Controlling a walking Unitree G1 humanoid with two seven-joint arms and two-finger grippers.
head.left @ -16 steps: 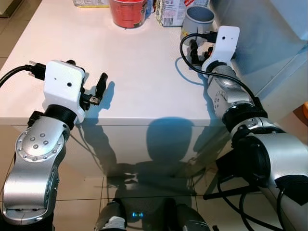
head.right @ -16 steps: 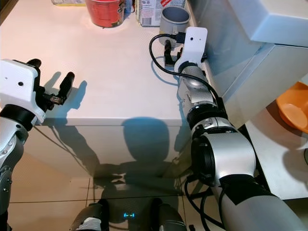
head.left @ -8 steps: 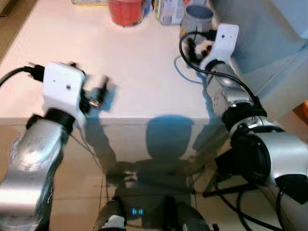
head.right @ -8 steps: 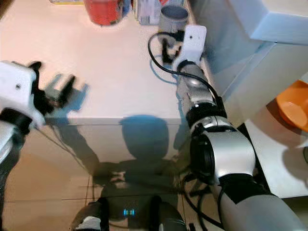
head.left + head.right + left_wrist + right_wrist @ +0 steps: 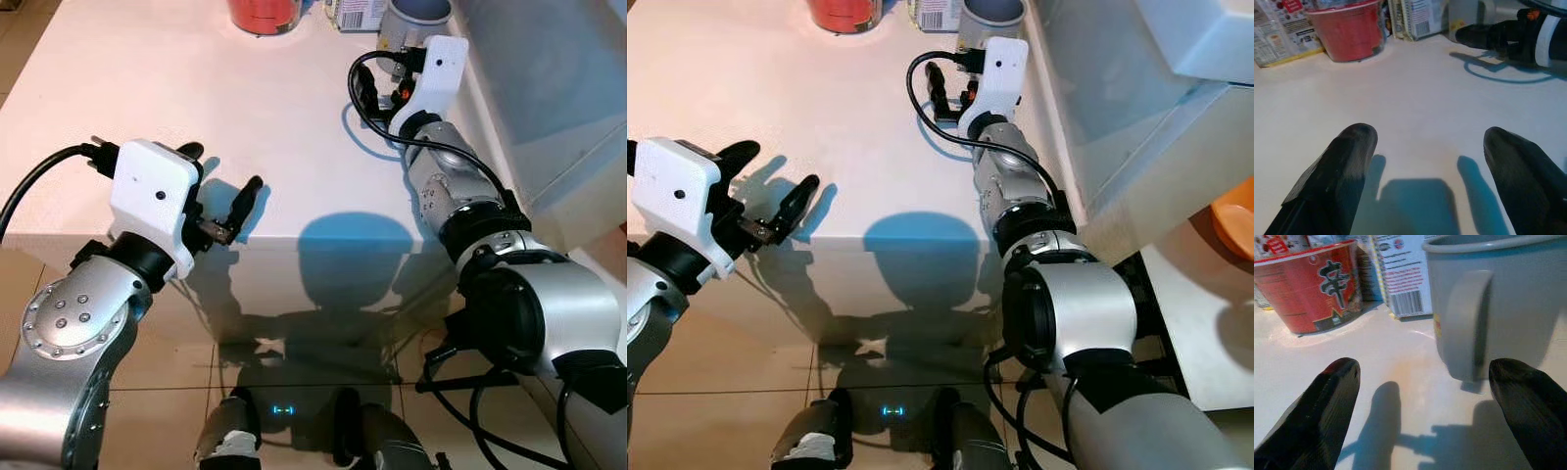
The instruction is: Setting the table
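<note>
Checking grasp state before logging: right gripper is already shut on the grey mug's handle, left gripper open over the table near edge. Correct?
Not quite. The right gripper is open, its fingers spread short of the grey mug, not touching the handle; the right wrist view shows it. The left gripper is open over the table near edge, as you said.

- table (image 5: 147, 98): plain white top, pinkish in the light.
- noodle cup (image 5: 1312, 289): red, black brush character, small dark print.
- mug (image 5: 1498, 298): grey, handle too, small yellow and red print on its side.
- carton (image 5: 1400, 274): white, red and blue print, black barcode.
- left gripper (image 5: 220, 191) and right gripper (image 5: 950, 93): black fingers, white wrist housings, silver arms, black cables.
- floor (image 5: 176, 392): beige tiles.
</note>
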